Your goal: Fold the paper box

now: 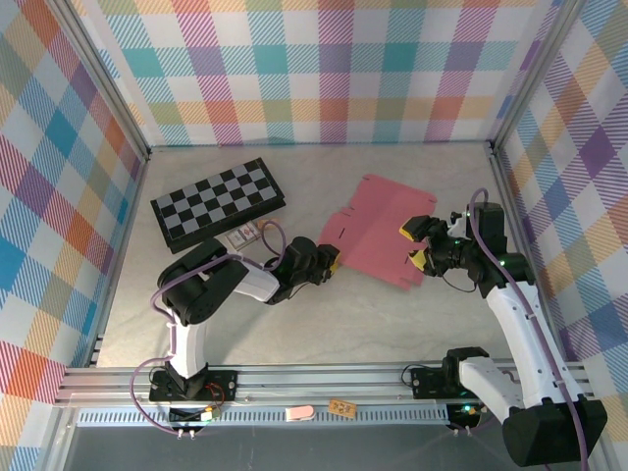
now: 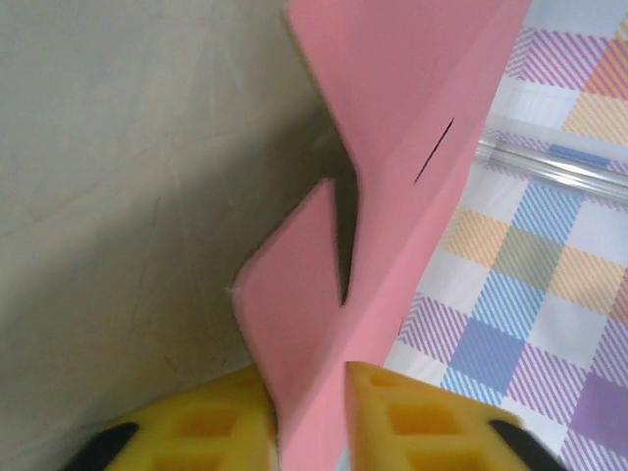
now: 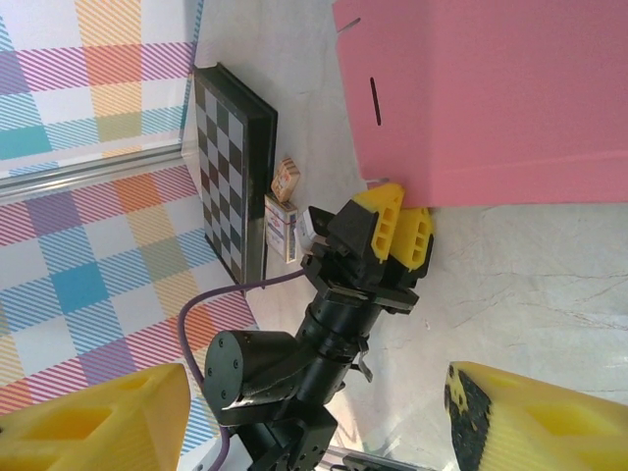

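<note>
Two arms, the left arm (image 1: 211, 285) and the right arm (image 1: 515, 316): black joint housings, white link shells, a purple cable (image 1: 273, 234) looping along each. The left gripper (image 3: 402, 211) and the right gripper (image 1: 416, 245) bear yellow fingers (image 3: 93, 417) moulded with square recesses, on black mounts.

Bare surface (image 1: 373, 324) lies open in front; the paper box (image 1: 378, 228) spans the middle, checkered board (image 1: 218, 203) and perhaps two cartons (image 1: 242, 235) far left.

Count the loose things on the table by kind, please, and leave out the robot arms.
pink paper box: 1
checkered board: 1
small white pack: 1
small brown block: 1
Total: 4
</note>
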